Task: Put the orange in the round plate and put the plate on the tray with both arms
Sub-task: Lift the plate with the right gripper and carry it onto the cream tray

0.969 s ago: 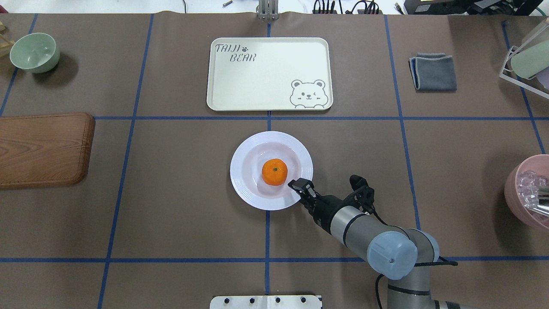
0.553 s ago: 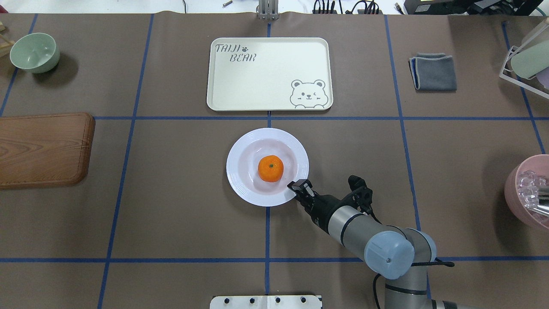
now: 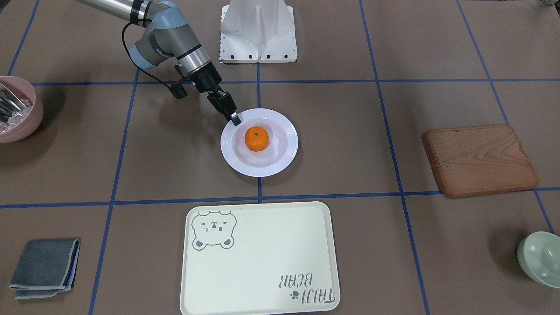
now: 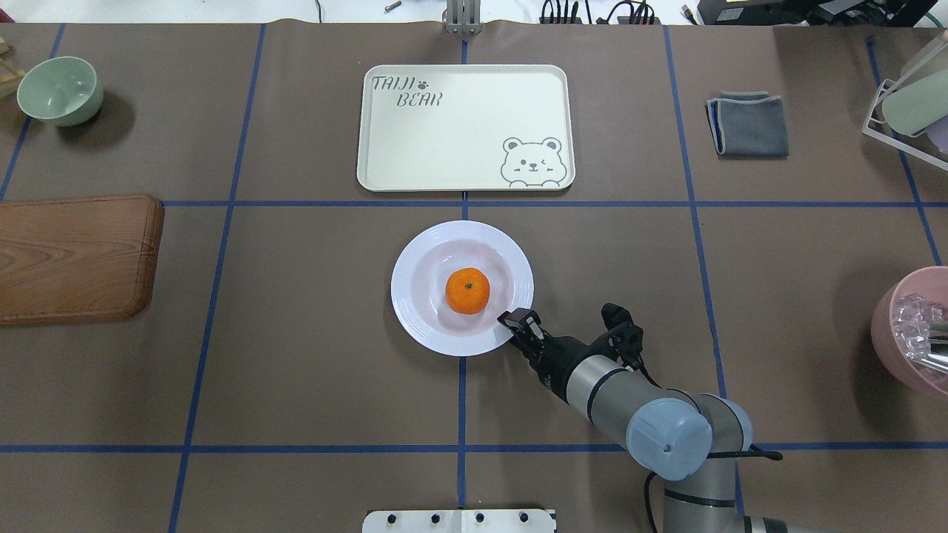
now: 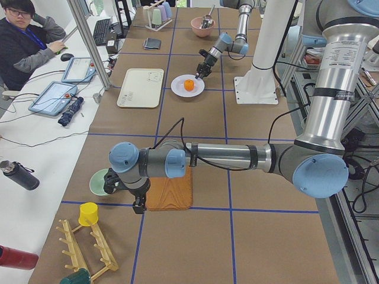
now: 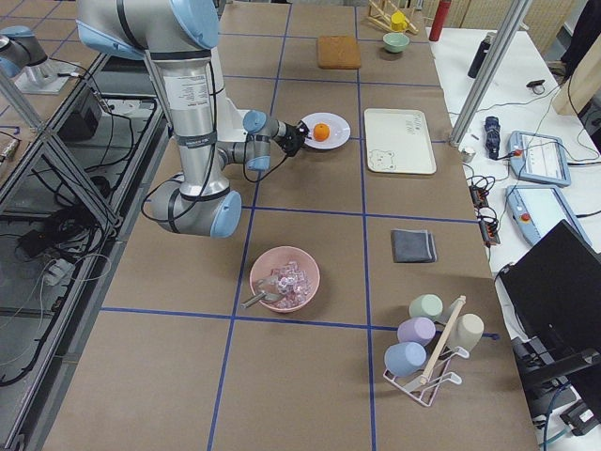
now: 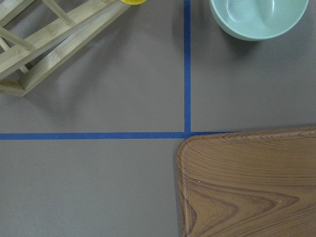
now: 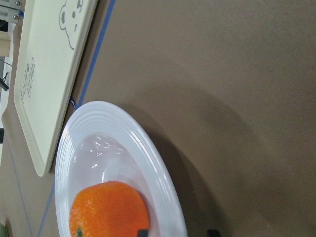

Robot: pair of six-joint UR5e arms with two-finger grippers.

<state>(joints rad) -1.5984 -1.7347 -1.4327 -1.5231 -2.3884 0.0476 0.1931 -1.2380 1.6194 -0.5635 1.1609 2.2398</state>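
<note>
The orange (image 4: 467, 290) sits in the well of the round plate (image 4: 415, 311), which lies flat on the table in front of the tray (image 4: 459, 133). My right gripper (image 4: 518, 320) is at the plate's near right rim. In the right wrist view one fingertip (image 8: 143, 231) is over the well beside the orange and the other is outside the rim. A strip of table shows between them, so it looks open. My left gripper (image 5: 139, 204) hangs far off over the corner of the wooden board (image 7: 247, 187). I cannot tell whether it is open or shut.
The wooden board (image 4: 74, 255) and a green bowl (image 4: 59, 90) are at the left. A folded grey cloth (image 4: 748, 123), a cup rack (image 4: 907, 104) and a pink bowl (image 4: 915, 329) are at the right. A person (image 5: 26, 41) sits at the far side table.
The plate with the orange has slid a little away from the robot and to the left. My right arm shifted slightly the same way, then held still.
</note>
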